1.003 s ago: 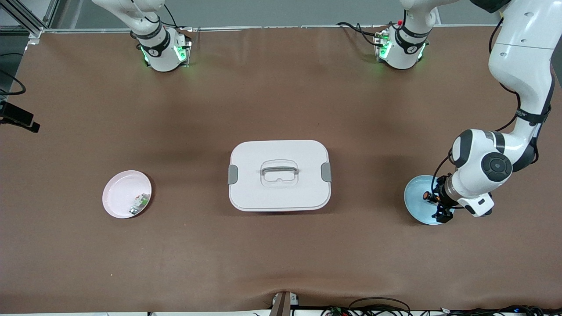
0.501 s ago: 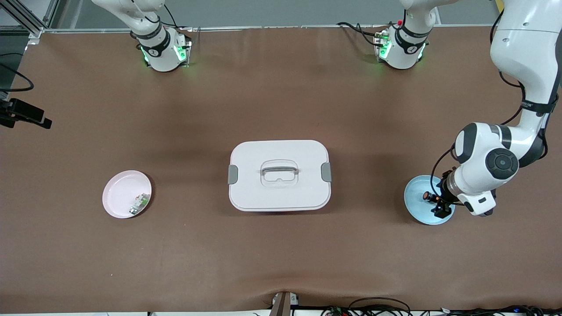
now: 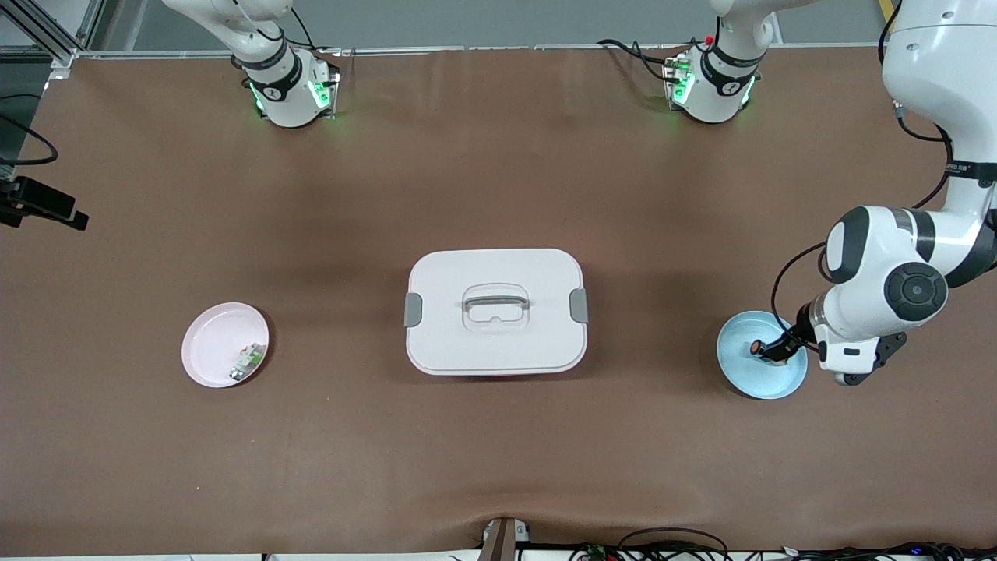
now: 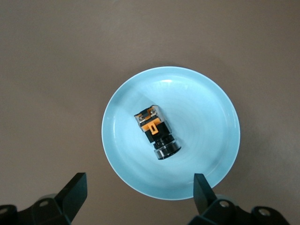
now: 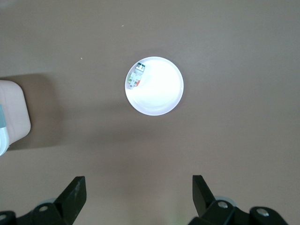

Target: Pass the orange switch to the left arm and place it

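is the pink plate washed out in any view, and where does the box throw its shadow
Right wrist view: the pink plate is blown out to white. Front view: it keeps its pink colour, and the box casts only a soft, dim shadow on the table around it.

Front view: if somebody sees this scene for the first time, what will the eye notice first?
First the big white box in the middle of the brown table. Next, the left gripper, open, over the blue plate at the left arm's end, where the orange switch lies. At the right arm's end sits a pink plate with a small whitish-green part; the right gripper hangs open high above it.
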Robot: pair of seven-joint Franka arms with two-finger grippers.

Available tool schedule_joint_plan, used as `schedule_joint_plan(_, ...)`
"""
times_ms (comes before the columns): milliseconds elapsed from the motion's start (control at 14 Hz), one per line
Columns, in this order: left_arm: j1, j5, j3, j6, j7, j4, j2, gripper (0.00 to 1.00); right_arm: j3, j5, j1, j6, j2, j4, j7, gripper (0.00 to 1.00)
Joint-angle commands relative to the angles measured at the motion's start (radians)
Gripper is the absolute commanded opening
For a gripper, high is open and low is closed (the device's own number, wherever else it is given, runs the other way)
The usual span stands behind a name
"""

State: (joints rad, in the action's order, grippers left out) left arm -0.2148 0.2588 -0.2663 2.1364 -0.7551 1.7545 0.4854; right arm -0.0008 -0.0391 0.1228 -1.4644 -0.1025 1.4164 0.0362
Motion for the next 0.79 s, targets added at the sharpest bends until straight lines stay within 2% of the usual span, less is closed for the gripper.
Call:
schedule_joint_plan(0,0.005,-0.016,0.004,-0.021,0.195,0.014,-0.048,1.0,0.001,0.03,-0.003,-0.011,-0.003,-0.016,-0.018,1.0)
schedule_joint_plan(215,0.008,-0.079,-0.005,-0.018,0.324,0.006,-0.089,1.0,0.002,0.039,-0.005,-0.013,-0.003,-0.016,-0.019,1.0)
schedule_joint_plan(430,0.009,-0.085,-0.005,-0.026,0.332,0.016,-0.168,1.0,0.002,0.035,-0.003,-0.014,-0.003,-0.016,-0.047,1.0)
schedule_joint_plan(573,0.009,-0.085,-0.007,-0.09,0.35,0.01,-0.227,1.0,0.002,0.033,-0.003,-0.017,-0.003,-0.016,-0.056,1.0)
schedule_joint_plan(716,0.008,-0.085,-0.007,-0.148,0.463,0.006,-0.293,1.0,0.001,0.027,0.001,-0.022,-0.003,-0.016,-0.056,1.0)
